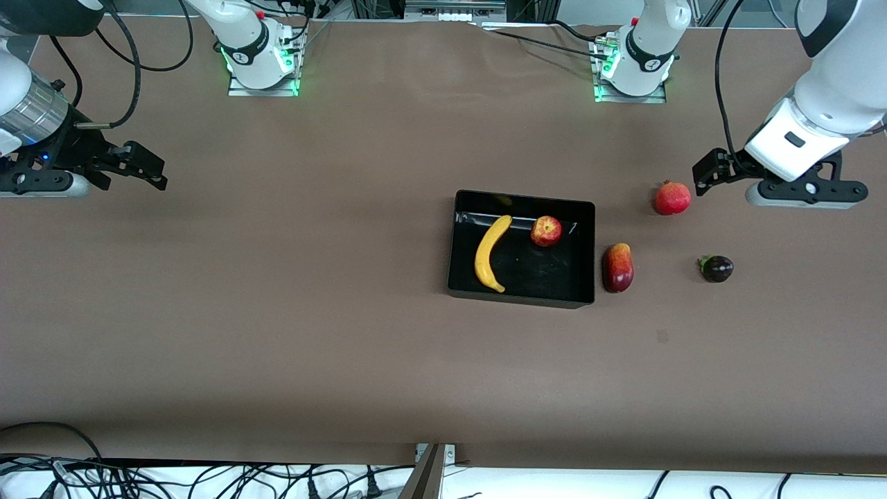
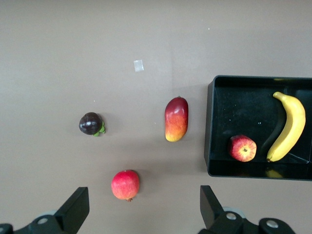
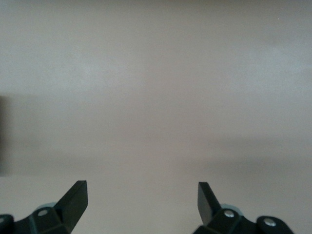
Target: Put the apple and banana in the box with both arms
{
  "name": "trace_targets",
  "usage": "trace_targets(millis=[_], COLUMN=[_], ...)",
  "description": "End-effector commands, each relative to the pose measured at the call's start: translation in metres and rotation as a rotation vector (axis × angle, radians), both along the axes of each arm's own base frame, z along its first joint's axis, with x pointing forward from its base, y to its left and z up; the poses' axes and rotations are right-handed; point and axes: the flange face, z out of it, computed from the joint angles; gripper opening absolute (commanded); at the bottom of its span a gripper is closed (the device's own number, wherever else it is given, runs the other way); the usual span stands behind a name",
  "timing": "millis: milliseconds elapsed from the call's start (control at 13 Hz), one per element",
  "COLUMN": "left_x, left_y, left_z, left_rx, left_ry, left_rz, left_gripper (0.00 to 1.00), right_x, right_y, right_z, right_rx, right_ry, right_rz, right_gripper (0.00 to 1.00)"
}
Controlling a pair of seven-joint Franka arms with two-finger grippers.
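Banana [image 1: 490, 254] and apple [image 1: 546, 231] lie in the box [image 1: 521, 294] (apart from each other)

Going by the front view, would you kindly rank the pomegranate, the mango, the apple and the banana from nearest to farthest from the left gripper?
Left gripper hovers open at the left arm's end of the table.
1. Pomegranate, on the table just beside the gripper.
2. Mango, outside the box, near its wall.
3. Apple, inside the box.
4. Banana, inside the box, toward the right arm's end.

Brown table [image 1: 277, 312], black box [image 1: 585, 253], pomegranate [image 1: 672, 198], mango [image 1: 617, 267], mangosteen [image 1: 716, 268]
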Motion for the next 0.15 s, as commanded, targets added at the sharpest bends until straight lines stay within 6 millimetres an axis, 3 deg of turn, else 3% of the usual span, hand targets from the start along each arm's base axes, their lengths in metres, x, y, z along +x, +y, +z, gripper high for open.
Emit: trace_targets(millis=[0,77], left_x=[0.0027,0.0046], left_y=[0.0018,0.0009], left_z=[-0.0008,-0.0004], left_rx=[-0.018,-0.018], left_ry=[0.028,0.036], left_rz=[-0.002,-0.003], left_gripper=[1.0,1.0], right_x=[0.0013,0.0013], right_y=[0.0003,0.0003], right_z=[0.0045,0.0045], right_rx=[-0.01,-0.01], right_ry=[-0.006,-0.006], right_rz=[-0.01,-0.01], right_gripper=[1.0,1.0])
